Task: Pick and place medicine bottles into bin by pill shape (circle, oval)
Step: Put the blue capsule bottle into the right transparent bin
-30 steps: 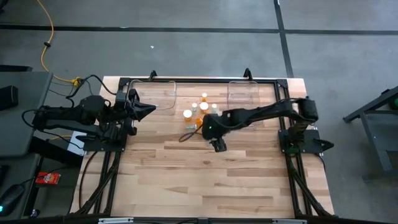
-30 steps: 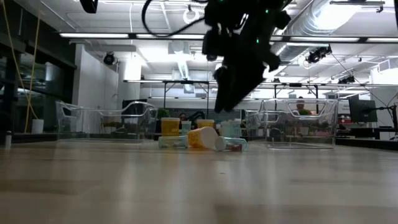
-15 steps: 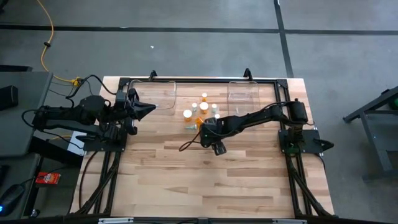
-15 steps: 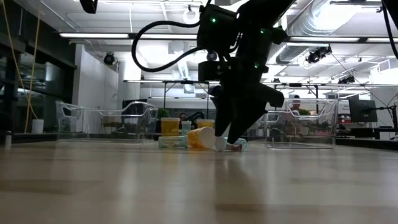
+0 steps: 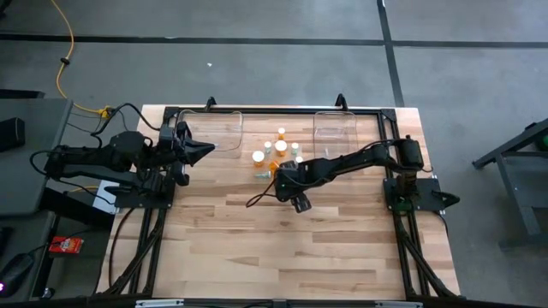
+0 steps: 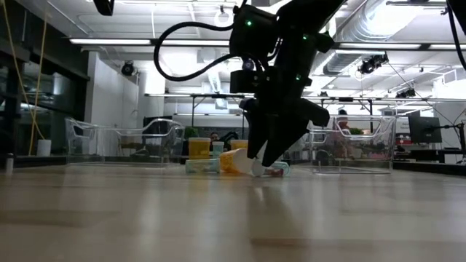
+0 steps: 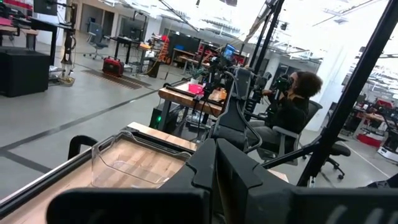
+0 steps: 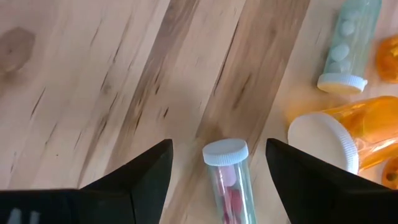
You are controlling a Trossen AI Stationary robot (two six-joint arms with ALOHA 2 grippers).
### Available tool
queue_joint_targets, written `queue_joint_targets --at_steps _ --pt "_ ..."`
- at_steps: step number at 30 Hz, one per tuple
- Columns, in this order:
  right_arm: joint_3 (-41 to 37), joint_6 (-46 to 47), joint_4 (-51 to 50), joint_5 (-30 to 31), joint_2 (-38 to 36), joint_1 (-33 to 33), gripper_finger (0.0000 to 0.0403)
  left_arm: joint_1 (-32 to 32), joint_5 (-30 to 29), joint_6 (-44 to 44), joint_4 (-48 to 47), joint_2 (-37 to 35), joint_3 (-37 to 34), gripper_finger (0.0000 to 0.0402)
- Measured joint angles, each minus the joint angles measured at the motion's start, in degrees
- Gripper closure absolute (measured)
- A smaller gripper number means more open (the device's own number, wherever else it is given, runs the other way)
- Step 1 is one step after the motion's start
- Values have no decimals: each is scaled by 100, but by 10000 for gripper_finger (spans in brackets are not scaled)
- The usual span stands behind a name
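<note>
No text, label, brand, number or sign can be read in any view; the bottles' sides show only pills, and nothing in the room is legible.

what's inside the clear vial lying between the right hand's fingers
Reddish pills show through the clear vial lying between the open right hand. Their shape and number are unclear; its lower end runs out of view.

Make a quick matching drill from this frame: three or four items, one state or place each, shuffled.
Items:
1. right gripper
2. left gripper
3. clear vial with red pills
4. big orange bottle

States:
A. shut, parked by the left bin
B. lying on its side, white cap on
C. open, low over the table
D. lying between the open fingers

Pairs: 1-C, 2-A, 3-D, 4-B
</note>
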Motion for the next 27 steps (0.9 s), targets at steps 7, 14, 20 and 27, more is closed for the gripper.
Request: queue_joint_targets --at_steps 7,14,20,27 --pt "0 12 65 -89 107 -36 195 0 0 0 0 105 0 398" --pt "4 353 138 -28 301 -17 221 -2 0 -4 15 175 -2 398" --pt "2 185 128 -23 304 -17 222 -2 0 -7 11 177 -2 398" --pt "2 -260 19 -8 262 -17 222 -2 0 -2 8 177 -2 398"
